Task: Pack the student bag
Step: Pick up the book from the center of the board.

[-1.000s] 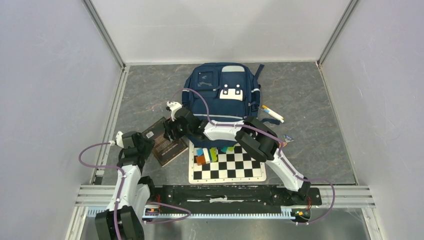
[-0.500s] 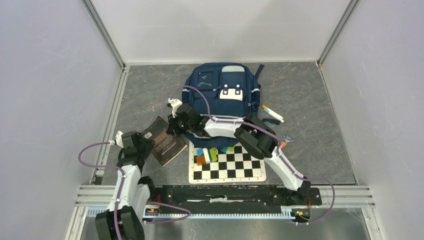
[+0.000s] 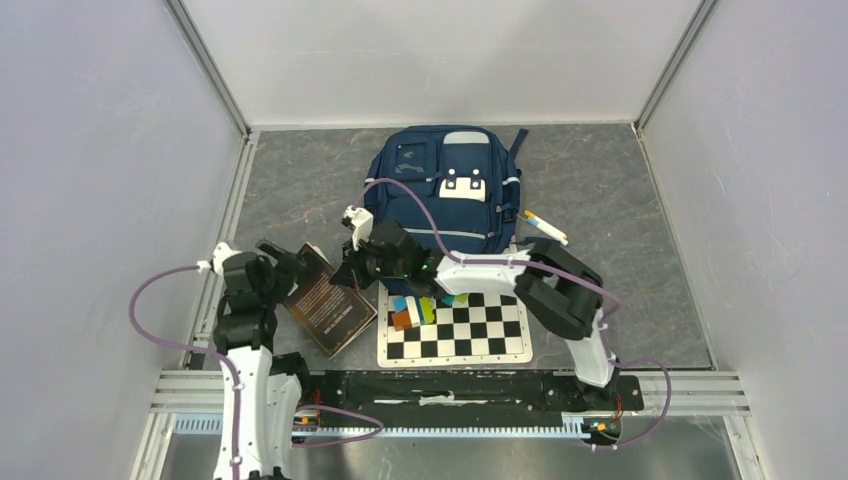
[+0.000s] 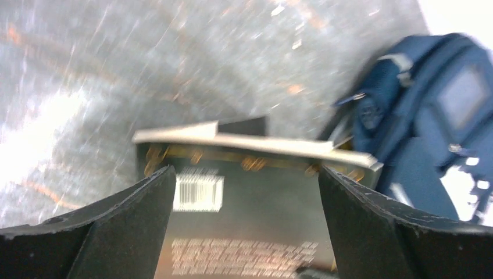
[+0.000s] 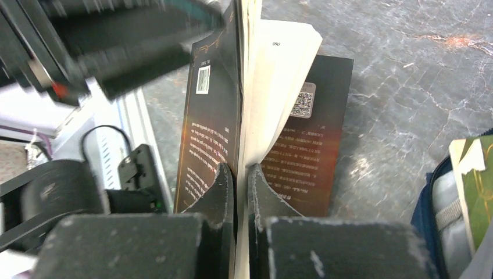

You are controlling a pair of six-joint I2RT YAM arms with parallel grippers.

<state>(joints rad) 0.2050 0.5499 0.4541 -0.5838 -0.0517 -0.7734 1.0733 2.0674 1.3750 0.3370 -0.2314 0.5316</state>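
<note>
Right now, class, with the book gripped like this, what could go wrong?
1. The right gripper pinches the book by a thin edge; its pages fan open and could tear or slip free.
2. The left gripper is open astride the book, so nothing would catch it.

Robot lab test cell, plain white wall panels, aluminium frame rails, grey stone-patterned tabletop, checkerboard

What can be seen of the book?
The book is a dark paperback with cream pages, pale lettering and a white barcode on its cover. It is held above the table, left of the checkerboard, partly opened: the right gripper is shut on its cover and some pages. The open left gripper straddles one end.
</note>
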